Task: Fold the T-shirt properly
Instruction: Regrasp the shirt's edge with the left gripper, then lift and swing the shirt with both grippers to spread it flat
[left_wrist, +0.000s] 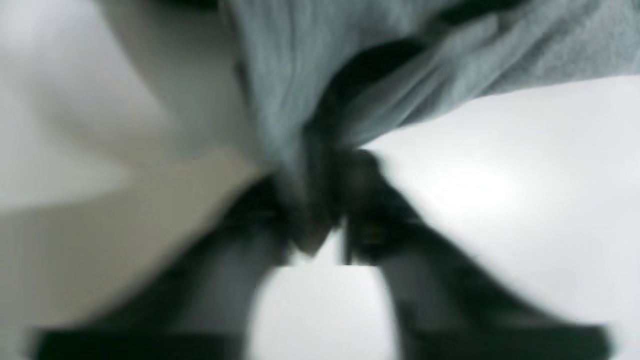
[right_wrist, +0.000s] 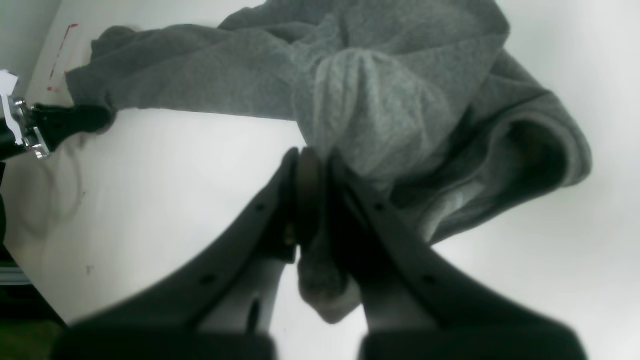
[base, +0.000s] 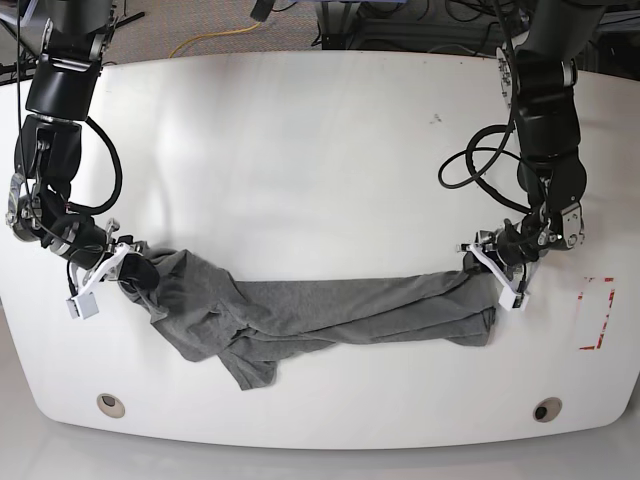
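Base view shows the T-shirt (base: 330, 315) stretched in a wrinkled band across the lower middle of the white table (base: 320, 150), bunched and drooping toward the lower left of the frame, thinner toward the right. Each end of the band meets a gripper. The right gripper (base: 128, 268) sits at the left end of the cloth, the left gripper (base: 487, 262) at the right end. A red outlined rectangle (base: 596, 313) is marked on the table at the far right, apart from the shirt.

Right wrist view: the jaws are pressed together on a fold of grey fabric — a tuft of cloth pokes out below the fingers (right_wrist: 260, 210), and the rest of the shirt spreads across the upper half of the frame.

Left wrist view is heavily blurred. Dark fingers (left_wrist: 380, 220) converge at the centre with grey cloth gathered between them and fanning toward the upper right — the jaws are still closing on the shirt, though the blur hides the contact itself.
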